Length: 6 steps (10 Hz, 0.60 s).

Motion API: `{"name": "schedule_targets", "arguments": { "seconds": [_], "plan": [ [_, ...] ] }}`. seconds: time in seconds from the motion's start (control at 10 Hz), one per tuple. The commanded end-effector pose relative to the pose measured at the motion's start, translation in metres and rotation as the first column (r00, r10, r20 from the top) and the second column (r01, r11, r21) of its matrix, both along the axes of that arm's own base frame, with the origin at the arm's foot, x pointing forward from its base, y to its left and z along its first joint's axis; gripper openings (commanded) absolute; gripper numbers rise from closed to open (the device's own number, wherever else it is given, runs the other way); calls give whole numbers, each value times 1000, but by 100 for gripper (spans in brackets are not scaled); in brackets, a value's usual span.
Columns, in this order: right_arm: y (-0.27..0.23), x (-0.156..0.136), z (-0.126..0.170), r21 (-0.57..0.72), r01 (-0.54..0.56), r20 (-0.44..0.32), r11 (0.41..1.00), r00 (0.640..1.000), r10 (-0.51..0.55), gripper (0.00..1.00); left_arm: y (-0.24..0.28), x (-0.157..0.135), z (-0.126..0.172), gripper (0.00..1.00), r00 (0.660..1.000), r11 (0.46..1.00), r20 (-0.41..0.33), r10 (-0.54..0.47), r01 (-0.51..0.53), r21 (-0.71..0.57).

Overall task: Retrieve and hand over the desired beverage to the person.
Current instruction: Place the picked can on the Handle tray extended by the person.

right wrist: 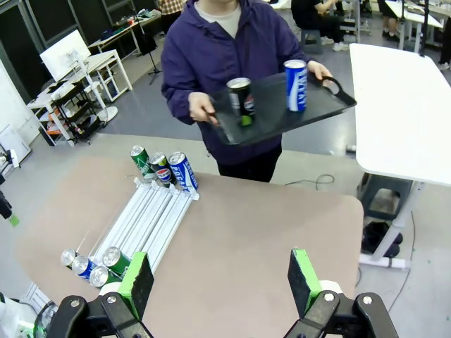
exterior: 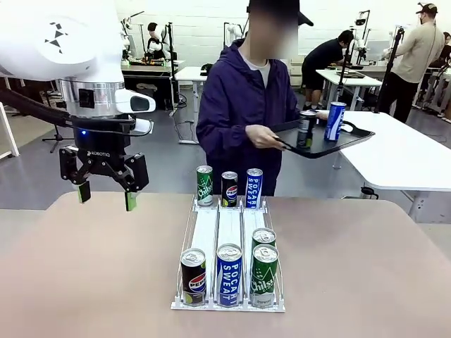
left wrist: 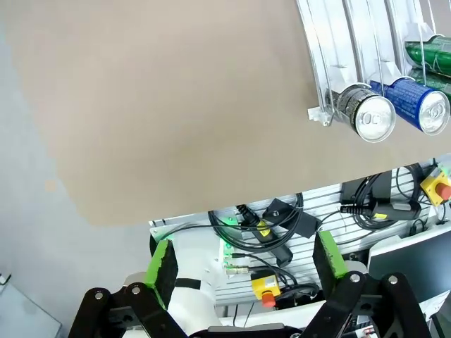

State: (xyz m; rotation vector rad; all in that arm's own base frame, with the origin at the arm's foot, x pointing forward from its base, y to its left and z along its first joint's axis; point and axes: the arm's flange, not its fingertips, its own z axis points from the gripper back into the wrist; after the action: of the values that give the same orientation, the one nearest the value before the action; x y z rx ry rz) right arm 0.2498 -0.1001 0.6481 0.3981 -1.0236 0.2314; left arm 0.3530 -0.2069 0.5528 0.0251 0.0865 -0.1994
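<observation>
Hovering wide open left of the rack [exterior: 211,232], the left gripper [exterior: 106,189] should drop squarely over one near can [exterior: 194,276], clear of its neighbours.

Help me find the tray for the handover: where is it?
Front view: the black tray is held by the person beyond the table's far edge, right of centre.

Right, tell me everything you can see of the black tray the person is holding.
The tray is black, flat and shallow, with a raised rim and cut-out handles at its ends; it looks like plastic. The person holds it about level at waist height, beyond the table's far edge, one hand gripping the near rim, the other at the far handle. Two cans stand upright on it: a dark can and a blue can, apart from each other.
</observation>
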Motion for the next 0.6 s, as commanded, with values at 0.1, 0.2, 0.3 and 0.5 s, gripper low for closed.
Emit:
{"name": "schedule_targets", "arguments": {
  "seconds": [0.1,0.2,0.3,0.5],
  "plan": [
    [1,2,-1,12,-16,1,1000,1000,16,100,-4,0,3,100,1000,1000,5,13,-13,5],
    [1,2,-1,12,-16,1,1000,1000,16,100,-4,0,3,100,1000,1000,5,13,-13,5],
    [1,2,-1,12,-16,1,1000,1000,16,100,-4,0,3,100,1000,1000,5,13,-13,5],
    [1,2,-1,12,-16,1,1000,1000,16,100,33,6,15,100,959,953,-43,-282,274,-128]
  ]
}}
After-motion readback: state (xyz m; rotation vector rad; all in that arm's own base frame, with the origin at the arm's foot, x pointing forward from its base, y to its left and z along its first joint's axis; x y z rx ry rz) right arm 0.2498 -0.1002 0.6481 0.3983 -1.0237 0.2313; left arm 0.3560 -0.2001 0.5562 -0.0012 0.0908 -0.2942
